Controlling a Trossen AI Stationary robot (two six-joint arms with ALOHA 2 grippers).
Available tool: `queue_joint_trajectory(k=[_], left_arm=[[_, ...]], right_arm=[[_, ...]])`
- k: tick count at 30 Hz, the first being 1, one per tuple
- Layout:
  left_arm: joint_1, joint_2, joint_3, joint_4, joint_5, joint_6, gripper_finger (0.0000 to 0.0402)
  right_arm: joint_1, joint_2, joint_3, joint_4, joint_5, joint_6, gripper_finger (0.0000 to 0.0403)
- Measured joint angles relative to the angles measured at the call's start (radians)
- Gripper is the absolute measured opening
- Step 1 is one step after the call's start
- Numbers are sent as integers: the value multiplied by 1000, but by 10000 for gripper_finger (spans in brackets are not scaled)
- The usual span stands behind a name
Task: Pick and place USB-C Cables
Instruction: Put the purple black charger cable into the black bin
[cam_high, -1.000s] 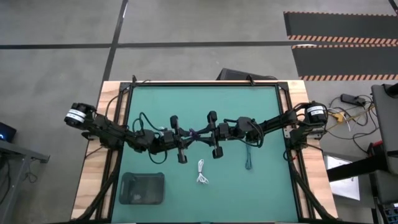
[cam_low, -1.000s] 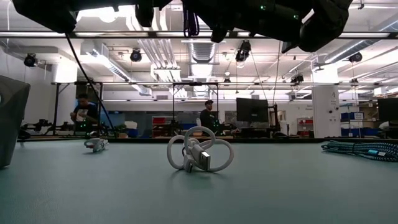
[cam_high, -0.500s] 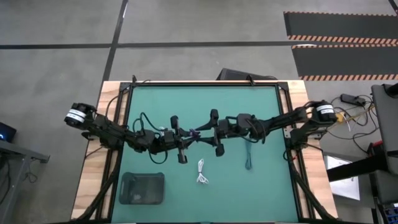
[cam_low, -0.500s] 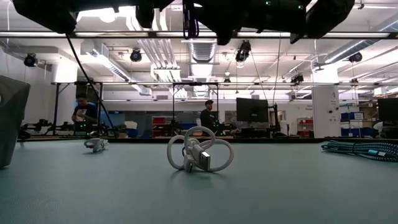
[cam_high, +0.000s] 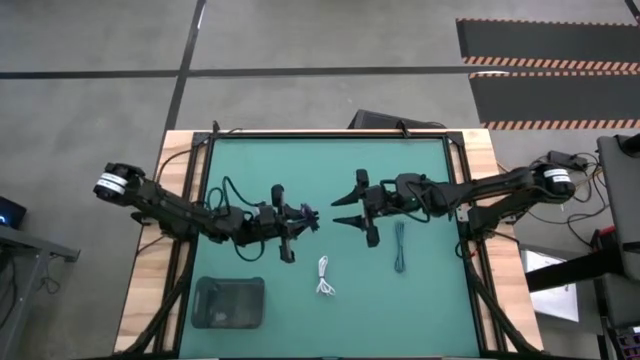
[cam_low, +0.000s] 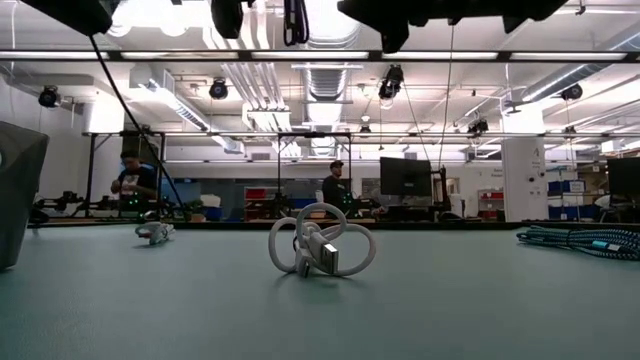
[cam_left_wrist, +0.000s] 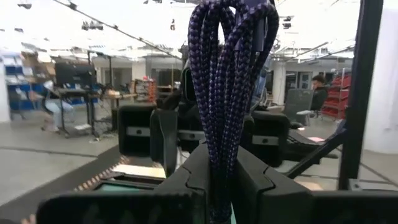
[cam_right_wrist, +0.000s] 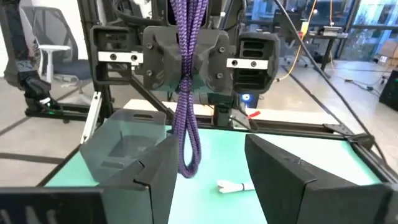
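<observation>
My left gripper (cam_high: 300, 216) is shut on a purple braided USB-C cable bundle (cam_left_wrist: 227, 93) above the middle of the green mat. Facing it, my right gripper (cam_high: 342, 211) stands open a short way toward the right, with nothing between its fingers (cam_right_wrist: 158, 174). On the mat lie a white coiled cable (cam_high: 324, 277), also in the low view (cam_low: 320, 243), and a dark straight cable bundle (cam_high: 400, 247). A small pale coil (cam_low: 153, 231) rests farther back on the left. My left gripper pinches the purple bundle between its two fingers about midway along its length (cam_right_wrist: 185, 79). The fingers come roughly level from the table's left and lie across the bundle. The bundle stands upright, lifted clear of the mat, and its looped end (cam_right_wrist: 189, 163) hangs below the fingers.
A grey open bin (cam_high: 228, 302) stands at the near left of the mat, its wall at the left edge of the low view (cam_low: 15, 190). A black frame rail (cam_high: 330, 133) borders the mat. People work in the room far behind the table.
My right gripper has opened, let go of the purple bundle, and drawn back toward the table's right edge while rising. The bundle, which spanned between both grippers, now stays with my left gripper alone.
</observation>
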Motion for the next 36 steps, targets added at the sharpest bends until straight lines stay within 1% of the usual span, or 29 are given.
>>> queue_joint_trajectory(k=[4, 7, 11, 13, 15, 18, 23, 28, 31, 36], left_arm=[[-8, -59, 7, -130, 1, -69, 19], [-17, -110, 19, -265, 0, -126, 19], [-30, -197, 48, -513, 21, -252, 19], [-33, -233, 78, -666, 67, -349, 19], [-35, -263, 115, -823, 138, -449, 19], [-44, -276, 175, -1007, 238, -571, 19], [-76, -257, 277, -1255, 358, -706, 19], [-123, -198, 379, -1503, 462, -825, 19], [-158, -148, 434, -1613, 508, -859, 19], [-236, -64, 491, -1767, 606, -892, 19]], right_arm=[[0, -40, -2, -63, 0, -16, 175], [0, -62, -2, -105, 1, -36, 171], [0, -84, -3, -146, 37, -60, 164], [0, -92, -3, -150, 59, -75, 160], [0, -94, -3, -153, 79, -92, 157], [0, -96, -3, -154, 81, -114, 151], [0, -96, -3, -164, 105, -135, 143], [-4, -96, -3, -176, 114, -147, 139], [-7, -96, -3, -186, 115, -152, 139], [-11, -95, -6, -191, 131, -159, 141]])
